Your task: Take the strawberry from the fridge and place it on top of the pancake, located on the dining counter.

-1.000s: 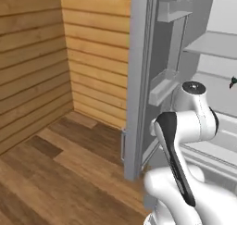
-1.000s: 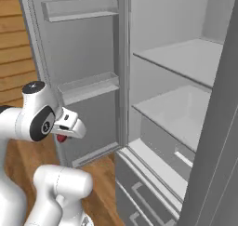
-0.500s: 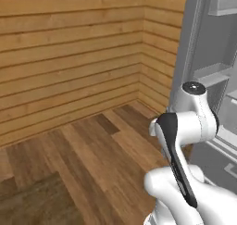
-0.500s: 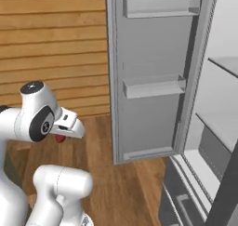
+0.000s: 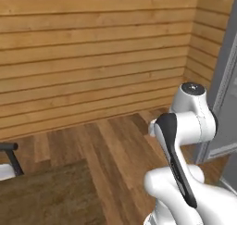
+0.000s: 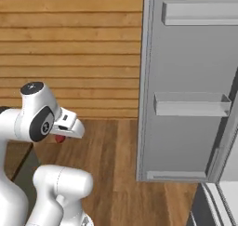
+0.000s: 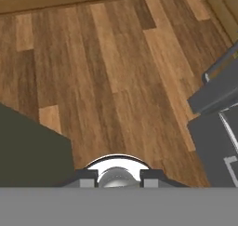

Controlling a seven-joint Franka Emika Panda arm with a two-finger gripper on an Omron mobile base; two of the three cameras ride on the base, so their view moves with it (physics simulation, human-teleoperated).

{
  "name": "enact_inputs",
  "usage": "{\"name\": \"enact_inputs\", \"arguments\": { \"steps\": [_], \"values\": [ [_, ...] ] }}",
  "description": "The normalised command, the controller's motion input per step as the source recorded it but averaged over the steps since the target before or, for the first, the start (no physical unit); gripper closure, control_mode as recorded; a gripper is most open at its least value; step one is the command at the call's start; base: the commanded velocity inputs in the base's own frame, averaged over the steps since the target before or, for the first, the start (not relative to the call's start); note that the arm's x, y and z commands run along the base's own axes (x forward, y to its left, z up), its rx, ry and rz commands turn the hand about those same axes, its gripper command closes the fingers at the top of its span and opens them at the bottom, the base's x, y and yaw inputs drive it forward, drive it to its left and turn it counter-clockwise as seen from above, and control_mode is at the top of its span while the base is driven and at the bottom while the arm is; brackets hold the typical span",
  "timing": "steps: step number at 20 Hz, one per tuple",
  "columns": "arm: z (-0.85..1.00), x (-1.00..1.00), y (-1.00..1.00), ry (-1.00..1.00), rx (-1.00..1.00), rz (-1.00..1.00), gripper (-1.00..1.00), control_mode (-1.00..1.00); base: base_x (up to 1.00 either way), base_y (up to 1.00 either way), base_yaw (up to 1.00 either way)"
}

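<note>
One open fridge door (image 6: pixel 186 81), wood floor (image 7: pixel 111 71) beside

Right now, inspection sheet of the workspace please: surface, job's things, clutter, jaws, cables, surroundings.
Surface: brown-topped counter on plank floor; only part of the counter seen.
Job's things: strawberry, small red bit under the hand; fridge door stands open, its door shelves bare.
Clutter: nothing seen.
Jaws: gripper tucked under the wrist, appears shut on the strawberry; fingertips mostly hidden.
Cables: nothing seen.
Surroundings: wood-plank wall; dark chair frame at the left edge.
</note>
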Motion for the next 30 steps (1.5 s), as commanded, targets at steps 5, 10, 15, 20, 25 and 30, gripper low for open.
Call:
{"name": "enact_inputs", "arguments": {
  "steps": [5, 10, 15, 20, 25, 30],
  "values": [
    [0.00, 0.00, 0.00, 0.00, 0.00, 0.00, 1.00, 1.00, 0.75, 0.50, 0.36],
    [0.00, 0.00, 0.00, 0.00, 0.00, 0.00, 1.00, 1.00, 1.00, 0.11, 0.07],
    [0.00, 0.00, 0.00, 0.00, 0.00, 0.00, 1.00, 1.00, 1.00, 0.10, -0.01],
    [0.00, 0.00, 0.00, 0.00, 0.00, 0.00, 1.00, 1.00, 1.00, 0.12, -0.05],
    [0.00, 0.00, 0.00, 0.00, 0.00, 0.00, 1.00, 1.00, 1.00, 0.26, -0.02],
    [0.00, 0.00, 0.00, 0.00, 0.00, 0.00, 1.00, 1.00, 0.95, 0.59, 0.47]
  ]
}}
